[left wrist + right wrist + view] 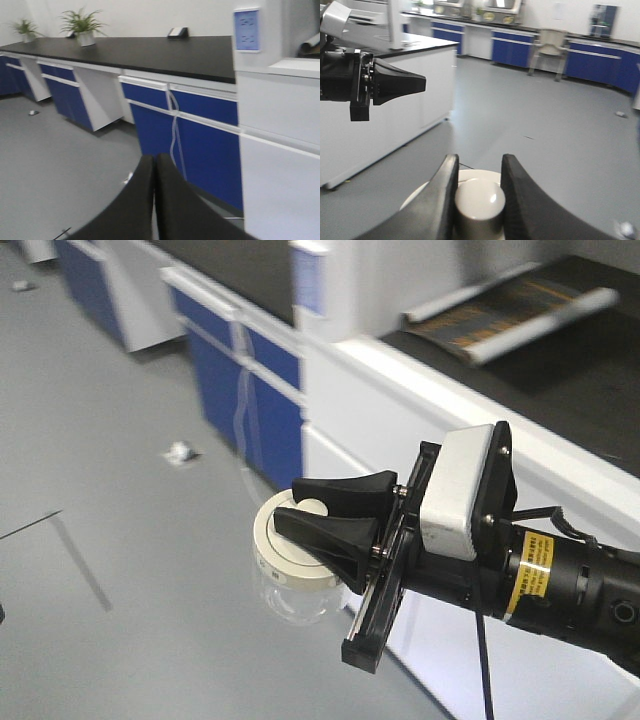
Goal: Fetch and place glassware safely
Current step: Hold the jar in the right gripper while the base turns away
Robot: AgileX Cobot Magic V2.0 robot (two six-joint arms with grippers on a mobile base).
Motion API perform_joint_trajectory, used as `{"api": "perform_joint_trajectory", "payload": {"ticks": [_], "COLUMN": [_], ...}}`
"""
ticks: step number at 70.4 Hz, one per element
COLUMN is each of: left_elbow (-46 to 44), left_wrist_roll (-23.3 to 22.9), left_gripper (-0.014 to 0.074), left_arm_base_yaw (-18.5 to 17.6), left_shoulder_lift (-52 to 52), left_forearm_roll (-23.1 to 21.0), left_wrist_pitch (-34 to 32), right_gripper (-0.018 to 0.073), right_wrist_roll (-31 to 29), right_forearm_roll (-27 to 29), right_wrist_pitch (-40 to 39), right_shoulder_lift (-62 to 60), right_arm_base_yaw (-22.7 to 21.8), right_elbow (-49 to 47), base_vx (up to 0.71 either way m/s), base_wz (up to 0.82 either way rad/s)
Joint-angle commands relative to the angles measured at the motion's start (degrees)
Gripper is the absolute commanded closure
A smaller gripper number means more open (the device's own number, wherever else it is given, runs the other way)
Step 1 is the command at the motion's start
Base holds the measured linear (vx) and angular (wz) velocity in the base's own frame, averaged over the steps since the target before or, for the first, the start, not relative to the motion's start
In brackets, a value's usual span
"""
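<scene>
Right gripper (pixel 479 167): clamped on lid knob (pixel 480 200)
Left gripper (pixel 154 161): closed, empty
Jar (pixel 292 602): hanging under right gripper; fragile, slick; body grip safer

A laboratory is shown. A long black surface (pixel 150 52) is carried on blue cabinets (pixel 200 145) with white frames. A second row of cabinets (pixel 600 57) is seen across the grey floor (pixel 545 115), and potted plants (pixel 82 25) are placed at upper left of the left wrist view.

There is one jar (pixel 285 575), one chair (pixel 551 41) and one sign (pixel 246 30). There are more than two plants (pixel 82 22) in all.
</scene>
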Motion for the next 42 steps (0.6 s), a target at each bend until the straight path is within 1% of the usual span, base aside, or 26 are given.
{"api": "perform_joint_trajectory", "payload": {"ticks": [1, 26, 34, 42], "left_elbow": [-1.5, -1.5, -1.5, -1.5], "left_wrist_roll": [-0.4, -0.4, -0.4, -0.4], "left_gripper": [0.0603, 0.0603, 0.0603, 0.0603], "left_arm_base_yaw": [-0.1, -0.1, -0.1, -0.1], "left_shoulder_lift": [-0.1, -0.1, -0.1, -0.1], "left_forearm_roll": [-0.3, -0.3, -0.3, -0.3], "left_wrist_pitch": [-4.1, -4.1, -4.1, -4.1], "right_gripper": [0.0559, 0.056, 0.056, 0.056], "right_wrist_roll": [-0.4, -0.4, -0.4, -0.4], "right_forearm_roll": [3.0, 2.9, 2.8, 2.8], "right_wrist_pitch": [-4.2, -4.2, -4.3, -4.3], "right_shoulder_lift": [-1.7, -1.7, -1.7, -1.7], "right_arm_base_yaw": [0.0, 0.0, 0.0, 0.0], "right_elbow": [-1.5, -1.5, -1.5, -1.5], "base_vx": [0.03, 0.08, 0.13, 0.15], "base_wz": [0.92, 0.99, 0.82, 0.64]}}
